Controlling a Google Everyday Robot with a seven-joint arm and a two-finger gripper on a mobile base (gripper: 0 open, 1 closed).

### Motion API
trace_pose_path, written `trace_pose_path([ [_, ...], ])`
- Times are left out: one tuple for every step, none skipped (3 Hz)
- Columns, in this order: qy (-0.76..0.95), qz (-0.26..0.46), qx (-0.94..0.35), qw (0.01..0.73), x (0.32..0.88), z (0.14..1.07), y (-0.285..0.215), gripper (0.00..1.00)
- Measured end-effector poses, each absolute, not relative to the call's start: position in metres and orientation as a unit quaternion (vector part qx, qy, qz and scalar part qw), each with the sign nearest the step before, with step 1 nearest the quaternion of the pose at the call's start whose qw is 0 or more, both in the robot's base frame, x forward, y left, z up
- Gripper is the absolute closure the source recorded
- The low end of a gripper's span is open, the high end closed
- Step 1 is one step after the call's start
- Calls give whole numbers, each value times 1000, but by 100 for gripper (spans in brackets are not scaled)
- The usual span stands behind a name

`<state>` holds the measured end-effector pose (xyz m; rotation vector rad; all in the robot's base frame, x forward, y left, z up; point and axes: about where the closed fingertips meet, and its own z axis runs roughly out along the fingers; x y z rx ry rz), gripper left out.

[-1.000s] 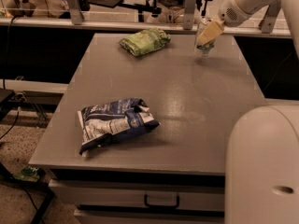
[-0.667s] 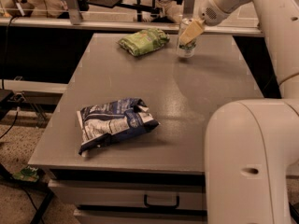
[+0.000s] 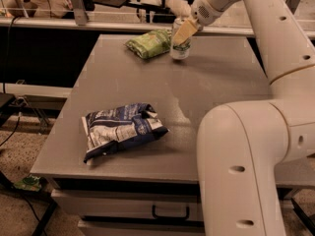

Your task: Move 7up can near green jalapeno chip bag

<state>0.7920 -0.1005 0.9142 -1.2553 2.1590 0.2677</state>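
Observation:
The 7up can (image 3: 180, 49) stands upright at the far side of the grey table (image 3: 147, 92), right beside the green jalapeno chip bag (image 3: 147, 43), which lies crumpled to its left. My gripper (image 3: 183, 32) reaches in from the upper right and its pale fingers (image 3: 186, 30) are opening around the upper part of the can. The can's bottom looks to be on or just above the tabletop.
A larger dark-blue and white chip bag (image 3: 120, 129) lies near the table's front left. My white arm and base (image 3: 246, 146) fill the right side. A drawer handle (image 3: 170, 213) shows under the front edge. Rails and chair legs stand behind the table.
The gripper has carried the can leftward along the far edge, from the right part of the table to right next to the green bag.

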Motion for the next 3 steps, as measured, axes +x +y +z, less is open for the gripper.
trace_pose_path([
  [814,105,-478,313,798,915,-84,59],
  [813,107,-479,313,800,913,-80,35],
  [813,108,-479,312,801,909,-78,12],
])
